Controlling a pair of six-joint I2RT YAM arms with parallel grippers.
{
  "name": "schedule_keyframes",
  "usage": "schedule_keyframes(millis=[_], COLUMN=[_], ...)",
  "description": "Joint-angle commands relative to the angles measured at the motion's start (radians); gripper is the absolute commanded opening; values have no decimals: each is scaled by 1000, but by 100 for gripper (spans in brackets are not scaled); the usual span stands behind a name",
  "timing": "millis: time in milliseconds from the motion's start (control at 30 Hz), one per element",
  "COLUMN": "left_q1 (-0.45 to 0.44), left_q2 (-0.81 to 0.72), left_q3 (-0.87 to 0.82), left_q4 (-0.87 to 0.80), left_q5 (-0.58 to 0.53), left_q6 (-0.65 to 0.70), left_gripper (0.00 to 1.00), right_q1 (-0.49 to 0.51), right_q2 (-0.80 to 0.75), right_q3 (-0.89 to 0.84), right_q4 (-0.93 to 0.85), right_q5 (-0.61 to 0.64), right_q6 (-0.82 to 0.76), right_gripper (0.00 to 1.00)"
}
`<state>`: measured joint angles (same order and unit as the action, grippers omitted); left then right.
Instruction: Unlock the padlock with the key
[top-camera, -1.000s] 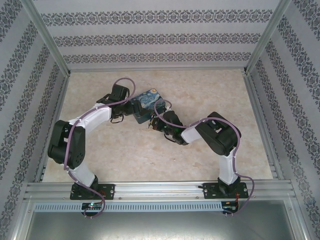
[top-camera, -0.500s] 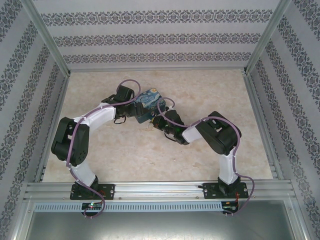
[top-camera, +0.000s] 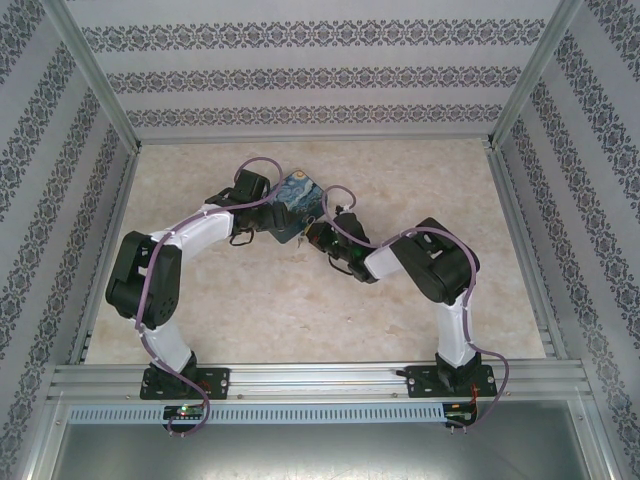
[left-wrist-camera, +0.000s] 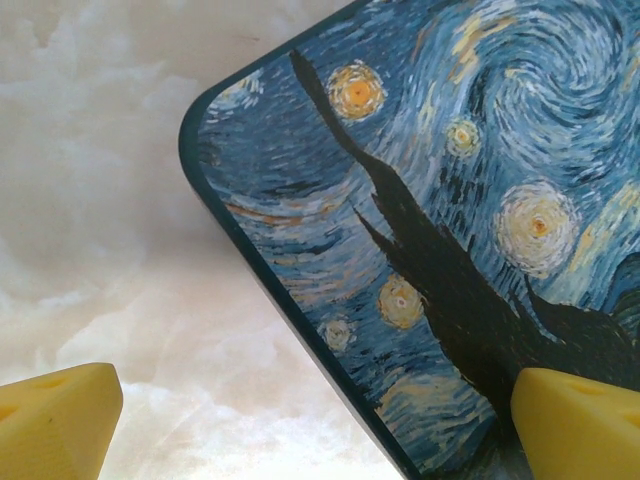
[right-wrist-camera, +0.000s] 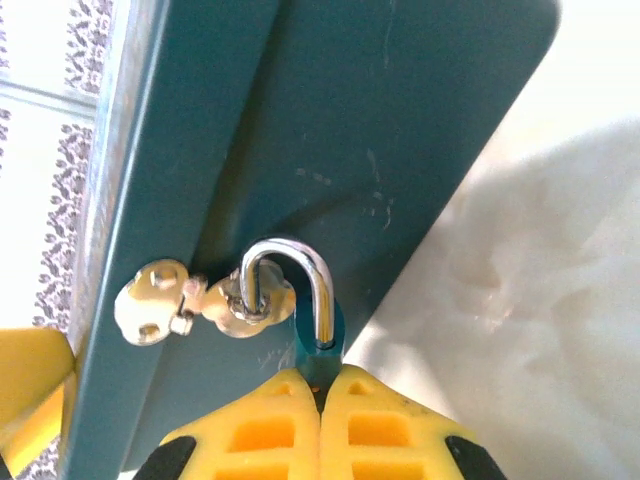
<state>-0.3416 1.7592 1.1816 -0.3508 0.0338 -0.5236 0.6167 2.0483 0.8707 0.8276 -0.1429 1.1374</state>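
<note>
Padlock (right-wrist-camera: 308, 350) is hanging from tin box (left-wrist-camera: 450, 230) latch (right-wrist-camera: 190, 300) | right tool (right-wrist-camera: 320, 385) is clamping key just below its blue body | left tool (left-wrist-camera: 320, 420) is hovering, fingers apart, over box corner on bench (left-wrist-camera: 100, 200)

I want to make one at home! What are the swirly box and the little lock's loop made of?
The swirly box looks like painted metal, probably tin: thin rim, smooth teal side with fine scratches. The padlock's loop is shiny bare metal, likely steel; it mirrors light.
</note>
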Motion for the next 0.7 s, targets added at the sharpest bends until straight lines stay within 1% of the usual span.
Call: schedule_keyframes(millis=[0, 167, 333, 533, 667], left_q1=[-10, -11, -10, -11, -10], left_q2=[55, 63, 68, 43, 11], left_q3=[-23, -26, -21, -7, 17], left_q4=[-105, -102, -105, -114, -126], left_q5=[-51, -45, -43, -13, 65], left_q6=[19, 11, 8, 13, 7], left_gripper=[100, 100, 100, 100, 100], right_q1=[-26, -47, -73, -111, -135], right_q2=[19, 31, 7, -79, -145], right_q3=[36, 41, 2, -128, -238], right_q4=[54, 72, 87, 99, 92], right_q5=[9, 9, 8, -6, -30], right_q6=[37, 74, 85, 81, 87], right_gripper=[0, 0, 0, 0, 0])
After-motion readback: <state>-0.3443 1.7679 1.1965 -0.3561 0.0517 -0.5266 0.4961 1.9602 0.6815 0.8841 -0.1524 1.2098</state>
